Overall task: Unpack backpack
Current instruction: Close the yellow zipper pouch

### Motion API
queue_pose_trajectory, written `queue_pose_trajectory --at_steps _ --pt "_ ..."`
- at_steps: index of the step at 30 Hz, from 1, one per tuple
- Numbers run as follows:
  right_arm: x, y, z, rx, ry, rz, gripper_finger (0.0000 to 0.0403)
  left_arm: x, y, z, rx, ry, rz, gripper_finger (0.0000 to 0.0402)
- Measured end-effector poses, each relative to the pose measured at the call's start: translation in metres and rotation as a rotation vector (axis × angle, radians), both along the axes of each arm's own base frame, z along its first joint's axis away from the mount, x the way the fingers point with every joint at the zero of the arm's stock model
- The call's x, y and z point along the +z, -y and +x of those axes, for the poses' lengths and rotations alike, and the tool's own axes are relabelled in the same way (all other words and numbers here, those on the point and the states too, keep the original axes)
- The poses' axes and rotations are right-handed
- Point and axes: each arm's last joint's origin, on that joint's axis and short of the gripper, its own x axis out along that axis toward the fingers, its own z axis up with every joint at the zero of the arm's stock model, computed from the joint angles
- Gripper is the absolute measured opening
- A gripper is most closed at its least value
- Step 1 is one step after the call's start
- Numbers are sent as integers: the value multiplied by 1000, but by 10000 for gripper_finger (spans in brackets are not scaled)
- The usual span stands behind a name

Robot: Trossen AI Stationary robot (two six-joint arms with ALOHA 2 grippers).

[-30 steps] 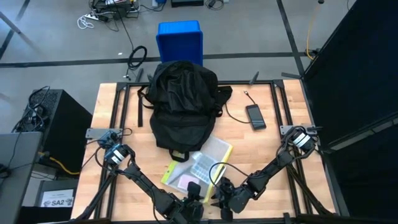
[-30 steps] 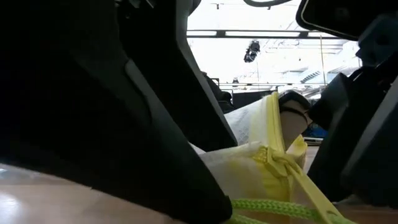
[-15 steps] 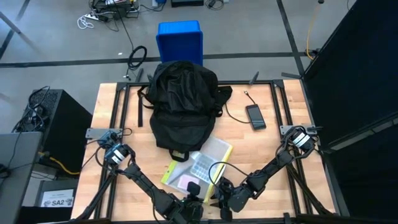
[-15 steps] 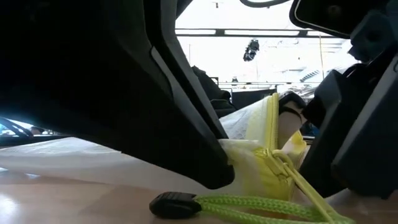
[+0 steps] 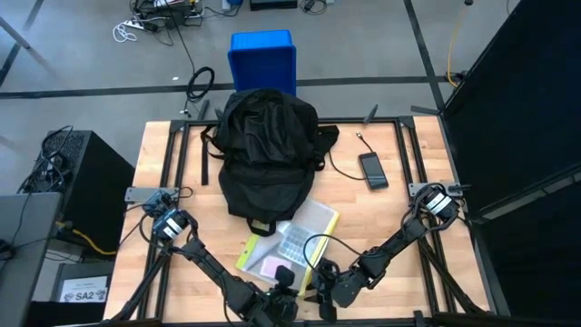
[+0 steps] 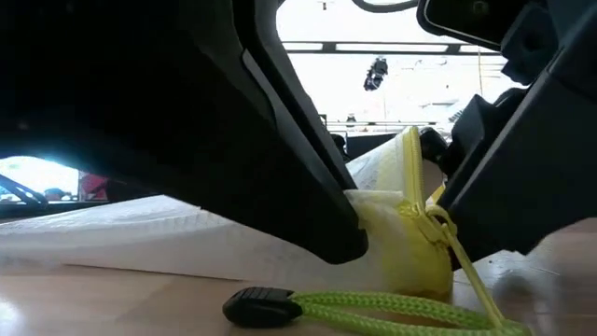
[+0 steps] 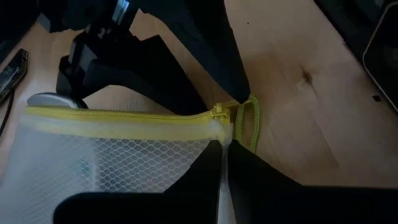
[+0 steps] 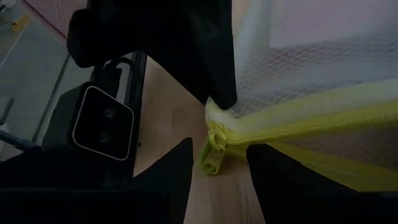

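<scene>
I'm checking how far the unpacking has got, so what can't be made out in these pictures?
- Inside of the backpack: high view, hidden by its own black fabric.
- Contents of the mesh pouch: high view too small; left wrist view blurred behind the mesh.
- Left gripper on the pouch corner: low view, dark arm bodies fill the picture.
- Right gripper at the zipper pull: contact unclear.
- Phone screen: too small.

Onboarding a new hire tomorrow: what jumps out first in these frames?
The big black backpack fills the middle of the table, with a blue bin on the floor past the far edge. At the near edge both grippers meet on a yellow-zippered mesh pouch: the left gripper is shut on its corner beside the zipper pull, and the right gripper straddles that pull. A phone lies right of the backpack.
</scene>
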Motion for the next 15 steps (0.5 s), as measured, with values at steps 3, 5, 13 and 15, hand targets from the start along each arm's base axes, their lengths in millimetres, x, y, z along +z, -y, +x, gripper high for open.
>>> queue_pose_trajectory --at_steps 3,5,13,15 --pt "0 0 0 1 0 1 135 4 0 0 -18 -8 -5 0" --pt "0 0 0 8 0 7 132 5 0 0 -27 -12 -4 0" --pt "0 -1 0 14 -2 13 120 12 -4 -1 -48 -43 -29 0" --pt "0 -1 0 12 0 12 118 18 -5 0 -32 -29 -41 0"
